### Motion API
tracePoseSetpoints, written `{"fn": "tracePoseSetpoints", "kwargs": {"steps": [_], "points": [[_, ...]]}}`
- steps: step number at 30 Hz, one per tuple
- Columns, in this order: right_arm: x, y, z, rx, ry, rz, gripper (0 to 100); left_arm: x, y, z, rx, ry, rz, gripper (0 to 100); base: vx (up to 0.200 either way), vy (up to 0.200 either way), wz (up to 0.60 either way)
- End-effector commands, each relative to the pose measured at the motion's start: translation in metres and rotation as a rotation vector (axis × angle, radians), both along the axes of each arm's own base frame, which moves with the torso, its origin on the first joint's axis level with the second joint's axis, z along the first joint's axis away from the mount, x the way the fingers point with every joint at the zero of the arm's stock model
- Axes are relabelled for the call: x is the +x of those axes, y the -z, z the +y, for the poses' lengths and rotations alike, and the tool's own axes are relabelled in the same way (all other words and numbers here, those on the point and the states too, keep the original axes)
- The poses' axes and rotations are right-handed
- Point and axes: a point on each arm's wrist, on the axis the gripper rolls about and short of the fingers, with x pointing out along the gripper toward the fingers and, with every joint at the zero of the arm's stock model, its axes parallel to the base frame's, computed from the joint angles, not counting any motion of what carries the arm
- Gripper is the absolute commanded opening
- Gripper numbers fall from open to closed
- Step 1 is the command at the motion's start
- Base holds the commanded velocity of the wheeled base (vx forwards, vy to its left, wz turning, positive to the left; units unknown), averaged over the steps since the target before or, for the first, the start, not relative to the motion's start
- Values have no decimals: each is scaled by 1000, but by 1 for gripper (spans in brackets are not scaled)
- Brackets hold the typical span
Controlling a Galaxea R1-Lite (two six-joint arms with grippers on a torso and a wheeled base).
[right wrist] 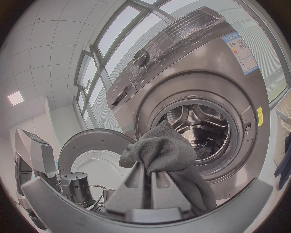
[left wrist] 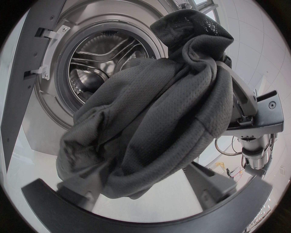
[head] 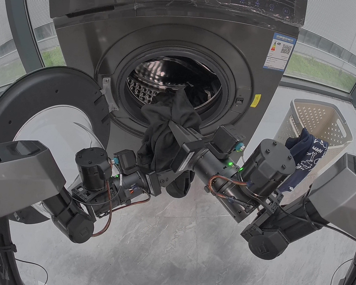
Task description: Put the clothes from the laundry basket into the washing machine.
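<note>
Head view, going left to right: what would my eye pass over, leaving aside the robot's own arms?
open washer door → dark garment held up in front of the drum opening → yellow sticker on the machine's front → blue garment hanging over the edge of the laundry basket

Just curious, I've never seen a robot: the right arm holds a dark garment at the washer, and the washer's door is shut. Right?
Not quite. The door is open, swung out to the robot's left, as the head view shows. The rest holds: the right gripper holds the dark garment at the washer.
</note>
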Motion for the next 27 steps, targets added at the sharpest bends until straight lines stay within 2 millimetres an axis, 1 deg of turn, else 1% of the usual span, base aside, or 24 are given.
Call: {"fn": "tracePoseSetpoints", "kwargs": {"steps": [1,7,10,12,13,15,18,19,22,23,27], "points": [[0,1,0,-1,0,1,0,1,3,-1,4,0,8,0,0,0,0],[0,1,0,-1,0,1,0,1,3,-1,2,0,4,0,0,0,0],[1,3,0,0,1,0,0,-1,-3,0,-10,3,-18,0,0,0,0],[4,5,-1,-4,9,3,0,-7,-7,-1,-17,13,-31,0,0,0,0],[5,6,-2,-6,13,5,0,-13,-13,-2,-26,22,-47,0,0,0,0],[9,10,-4,-13,21,13,0,-23,-20,-1,-30,35,-58,0,0,0,0],[13,15,-7,-20,31,27,0,-47,-30,1,-34,70,-76,0,0,0,0],[13,18,-7,-25,28,35,0,-55,-32,2,-37,81,-80,0,0,0,0],[11,22,-9,-35,24,45,0,-68,-35,3,-40,100,-92,0,0,0,0],[10,21,-10,-26,20,39,100,-75,-34,6,-30,104,-95,0,0,0,0],[10,22,-14,-34,26,53,100,-81,-33,10,-4,101,-115,0,0,0,0]]}}
